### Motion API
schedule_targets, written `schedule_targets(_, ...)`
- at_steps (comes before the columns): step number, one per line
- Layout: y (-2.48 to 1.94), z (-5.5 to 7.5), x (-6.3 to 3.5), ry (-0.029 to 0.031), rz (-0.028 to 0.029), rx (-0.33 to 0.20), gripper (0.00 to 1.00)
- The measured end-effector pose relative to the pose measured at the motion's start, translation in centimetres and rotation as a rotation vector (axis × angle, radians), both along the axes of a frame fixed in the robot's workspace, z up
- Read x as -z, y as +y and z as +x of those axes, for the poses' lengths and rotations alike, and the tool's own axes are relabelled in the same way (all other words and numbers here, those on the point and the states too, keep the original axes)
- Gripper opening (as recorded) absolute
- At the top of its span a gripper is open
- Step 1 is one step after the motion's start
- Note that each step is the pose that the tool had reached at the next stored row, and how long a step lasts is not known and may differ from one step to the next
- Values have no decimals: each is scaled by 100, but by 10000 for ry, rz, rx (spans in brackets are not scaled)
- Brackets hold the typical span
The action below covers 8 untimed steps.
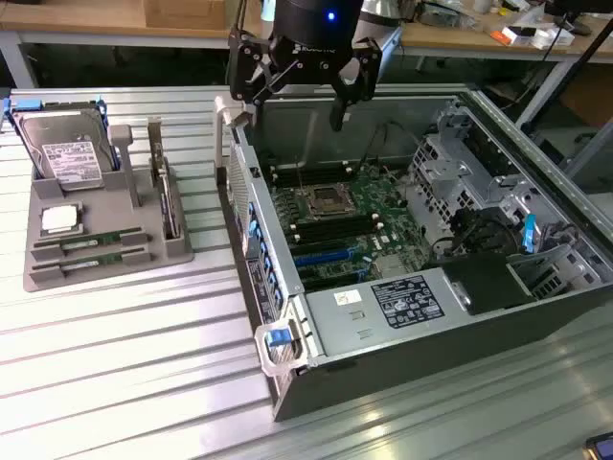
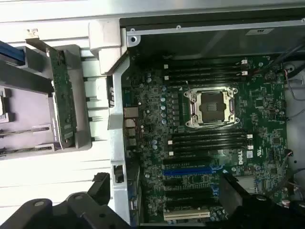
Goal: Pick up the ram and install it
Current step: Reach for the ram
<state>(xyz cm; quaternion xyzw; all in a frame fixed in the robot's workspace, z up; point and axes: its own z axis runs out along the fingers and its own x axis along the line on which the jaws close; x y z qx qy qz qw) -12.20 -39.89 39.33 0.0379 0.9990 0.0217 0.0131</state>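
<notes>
Two green ram sticks [image 1: 92, 241] lie side by side in the front grooves of a grey holder tray [image 1: 43, 278] on the exterior view's left. My gripper [image 1: 294, 107] hangs open with nothing between its fingers, above the left part of the open computer case [image 1: 402, 369] and well away from the ram. In the wrist view the black fingers [image 2: 238, 198] frame the green motherboard [image 2: 267, 143]. Its empty processor socket [image 2: 212, 107] sits between two banks of black memory slots [image 2: 207, 70].
The tray also holds a silver hard drive [image 1: 67, 151] with a white label, a square silver processor chip [image 1: 59, 219] and an upright card [image 1: 169, 201]. The case stands on a ribbed metal table [image 1: 124, 364]. Drive cages and cables [image 1: 479, 211] fill the case's right side.
</notes>
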Motion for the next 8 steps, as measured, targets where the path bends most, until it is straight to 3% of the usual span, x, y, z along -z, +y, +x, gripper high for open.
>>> schedule_targets(2, 8, -141, 0, 0, 2, 0, 99)
schedule_targets(3, 12, -152, 0, 0, 4, 0, 91)
schedule_targets(4, 13, -160, 0, -1, 5, 0, 91)
schedule_targets(6, 14, -182, -1, 1, 4, 0, 78)
schedule_targets(8, 16, -219, 0, 0, 4, -1, 73)
